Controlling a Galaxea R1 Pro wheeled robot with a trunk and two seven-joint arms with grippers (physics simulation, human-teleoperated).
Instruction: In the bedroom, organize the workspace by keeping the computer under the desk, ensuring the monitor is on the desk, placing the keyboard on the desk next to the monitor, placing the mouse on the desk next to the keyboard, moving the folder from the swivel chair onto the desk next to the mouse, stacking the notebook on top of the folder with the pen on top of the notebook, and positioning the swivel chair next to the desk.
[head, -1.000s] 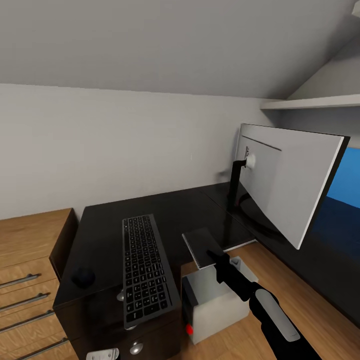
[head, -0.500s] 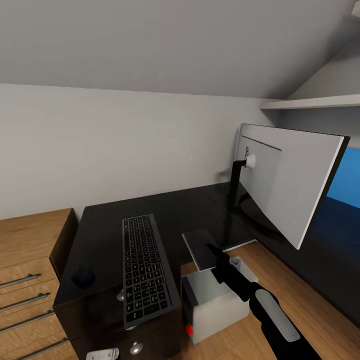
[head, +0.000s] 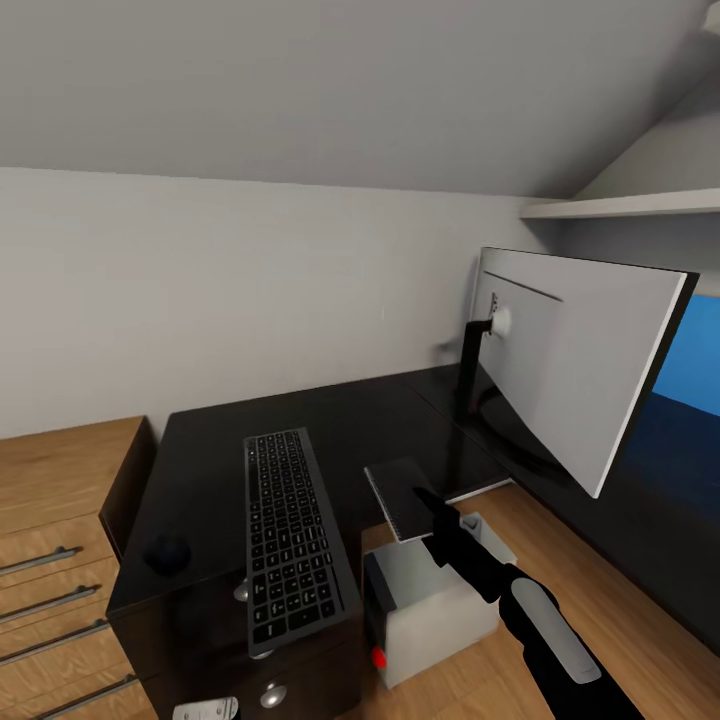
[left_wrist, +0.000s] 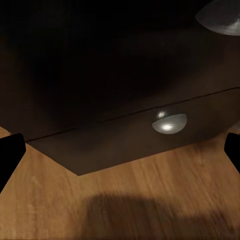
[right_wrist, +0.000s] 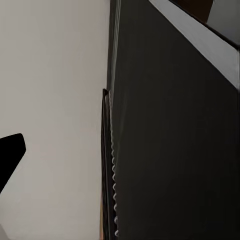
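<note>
Drawers with long steel handles front a light wood chest (head: 55, 520) at the left edge. Beside it stands the long black-topped desk (head: 215, 455), its dark drawers carrying round silver knobs (left_wrist: 169, 122). On the top lie a small rounded black mouse (head: 166, 552), then a slim black-keyed keyboard in a silver-grey frame (head: 290, 535) whose near end overhangs the front edge; no lettering on the keys can be read. Right of it, a thin dark grey notebook with a spiral edge (head: 402, 492) juts off the desk above a boxy light grey computer tower with a red button (head: 430, 600) on the wood floor. The right gripper (head: 432, 510) is open at the notebook's near edge. The left gripper (left_wrist: 120, 150) hangs spread wide before the drawers. Farthest right, a large flat monitor (head: 575, 360) shows its pale grey back, unmarked.
</note>
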